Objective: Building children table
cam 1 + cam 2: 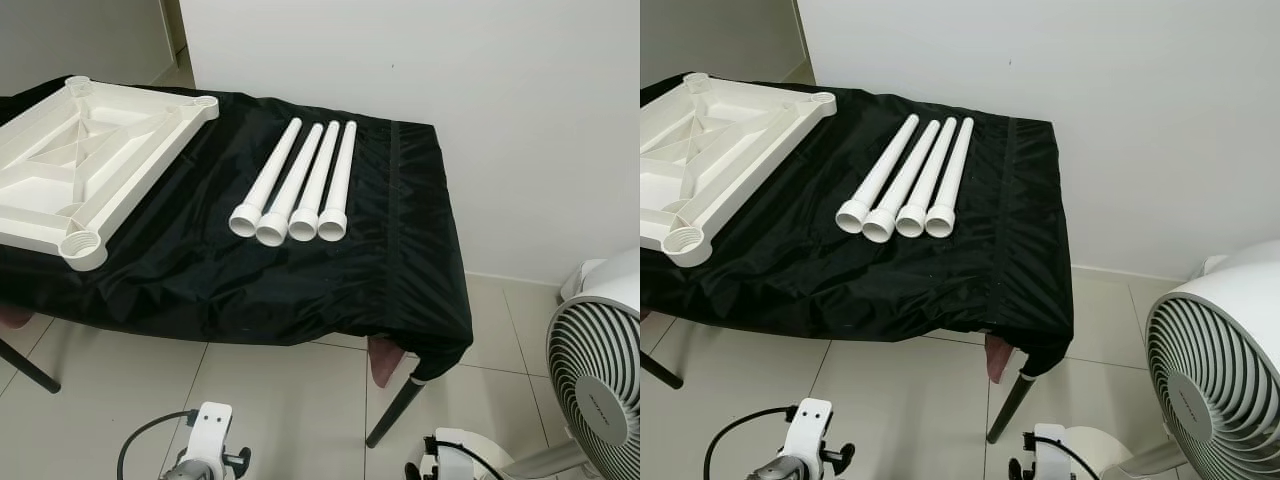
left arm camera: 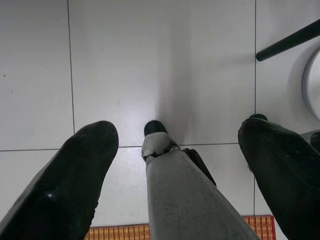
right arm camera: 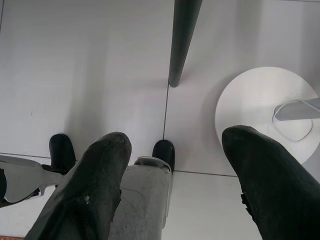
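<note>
The white plastic tabletop [image 1: 90, 160] lies upside down on the left of a table draped in black cloth [image 1: 330, 280], its round corner sockets facing up. Several white tube legs [image 1: 300, 180] lie side by side in the middle of the cloth, wide ends toward me. Both arms hang low in front of the table, the left arm [image 1: 207, 440] and the right arm [image 1: 440, 462] at the bottom of the eye views. My left gripper [image 2: 175, 132] and right gripper [image 3: 176, 140] are open over the tiled floor, holding nothing.
A white fan [image 1: 600, 380] stands on the floor to the right of the table, its round base [image 3: 265, 110] near my right gripper. A black table leg [image 1: 395, 410] slants down at the near right corner. A white wall stands behind the table.
</note>
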### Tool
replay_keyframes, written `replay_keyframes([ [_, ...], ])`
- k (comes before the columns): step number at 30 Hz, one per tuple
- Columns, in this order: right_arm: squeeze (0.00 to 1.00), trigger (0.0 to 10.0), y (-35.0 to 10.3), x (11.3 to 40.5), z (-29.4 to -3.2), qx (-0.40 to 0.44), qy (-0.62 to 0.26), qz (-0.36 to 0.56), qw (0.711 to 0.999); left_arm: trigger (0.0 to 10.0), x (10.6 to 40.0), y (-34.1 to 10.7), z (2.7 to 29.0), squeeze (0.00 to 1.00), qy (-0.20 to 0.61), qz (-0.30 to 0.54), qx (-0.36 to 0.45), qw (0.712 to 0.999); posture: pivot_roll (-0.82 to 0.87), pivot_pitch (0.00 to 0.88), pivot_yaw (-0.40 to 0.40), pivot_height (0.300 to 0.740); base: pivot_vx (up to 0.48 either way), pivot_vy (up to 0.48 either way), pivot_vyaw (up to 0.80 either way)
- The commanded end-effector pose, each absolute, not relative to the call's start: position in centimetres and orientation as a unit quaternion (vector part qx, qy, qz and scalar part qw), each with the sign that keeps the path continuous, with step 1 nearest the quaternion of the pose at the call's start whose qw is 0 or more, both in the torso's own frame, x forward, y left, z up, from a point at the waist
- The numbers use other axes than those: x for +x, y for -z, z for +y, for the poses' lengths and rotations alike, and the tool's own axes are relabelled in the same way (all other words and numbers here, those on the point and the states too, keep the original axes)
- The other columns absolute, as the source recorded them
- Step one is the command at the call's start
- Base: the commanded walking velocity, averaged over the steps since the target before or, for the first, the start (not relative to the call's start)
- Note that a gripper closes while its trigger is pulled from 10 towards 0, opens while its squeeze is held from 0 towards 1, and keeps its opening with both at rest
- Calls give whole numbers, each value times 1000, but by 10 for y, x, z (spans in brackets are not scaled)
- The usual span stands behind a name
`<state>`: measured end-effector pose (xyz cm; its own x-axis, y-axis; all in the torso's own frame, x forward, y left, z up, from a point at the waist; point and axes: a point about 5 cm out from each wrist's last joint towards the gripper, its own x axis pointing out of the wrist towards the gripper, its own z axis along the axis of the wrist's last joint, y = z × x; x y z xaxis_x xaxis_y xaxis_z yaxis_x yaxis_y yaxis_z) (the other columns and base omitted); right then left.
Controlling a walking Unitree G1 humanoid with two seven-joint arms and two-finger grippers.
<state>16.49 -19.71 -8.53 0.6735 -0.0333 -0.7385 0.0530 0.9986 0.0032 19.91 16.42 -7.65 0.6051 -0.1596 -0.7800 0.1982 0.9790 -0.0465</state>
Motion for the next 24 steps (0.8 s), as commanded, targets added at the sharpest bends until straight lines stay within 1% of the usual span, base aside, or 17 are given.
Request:
replay_keyframes([
  [1,0,10000,88,160,-196,12,25,418,908,10000,196,78,166,0,101,444,27,890,-42,0,4,740,0,0,0],
  [15,0,10000,88,160,-197,5,18,419,908,10000,198,77,170,0,101,447,36,888,-33,0,2,740,0,0,0],
  [24,0,10000,88,159,-196,5,17,419,908,10000,196,78,174,0,93,450,36,887,-24,0,-1,740,0,330,0],
])
